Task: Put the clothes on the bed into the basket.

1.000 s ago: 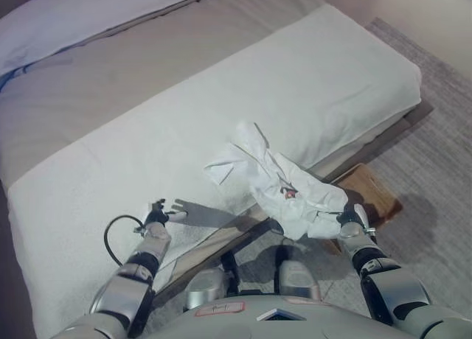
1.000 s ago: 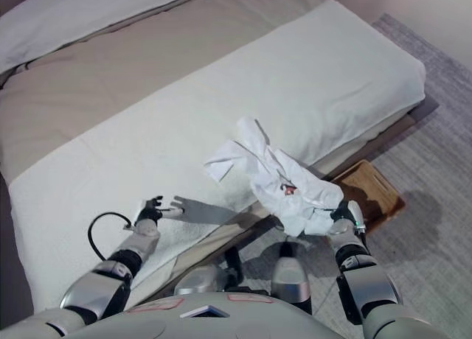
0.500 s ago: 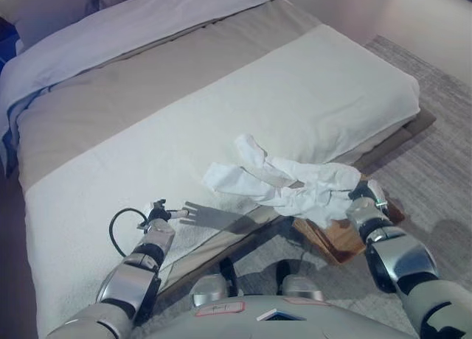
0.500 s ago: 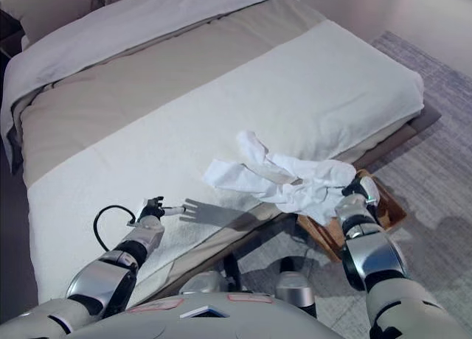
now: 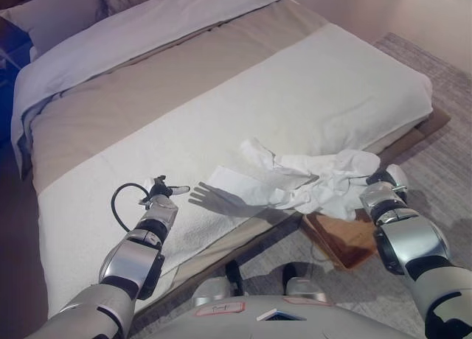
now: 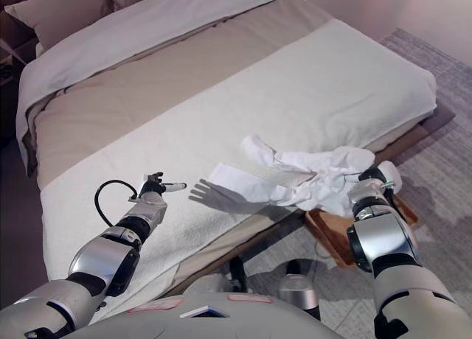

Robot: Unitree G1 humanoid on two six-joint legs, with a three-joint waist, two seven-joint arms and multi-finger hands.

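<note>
right robot hand (image 6: 375, 183) is curled round one end of the white shirt (image 5: 310, 183) that trails off the bed (image 5: 221, 110) edge over the basket (image 5: 343, 236), left robot hand (image 5: 164, 193) open, so the far sleeve could snag and miss

One white garment (image 5: 310, 183), one wooden basket (image 5: 341, 239), one bed (image 5: 221, 96), two pillows (image 5: 55, 11).

A crumpled white cloth garment (image 5: 310, 183) lies stretched along the near edge of the bed (image 5: 243, 96), one flat end spread on the white cover and the bunched end hanging past the edge. That bunched end hangs over a shallow brown wooden basket (image 5: 341, 237), which sits on the grey carpet just beside the bed.
</note>
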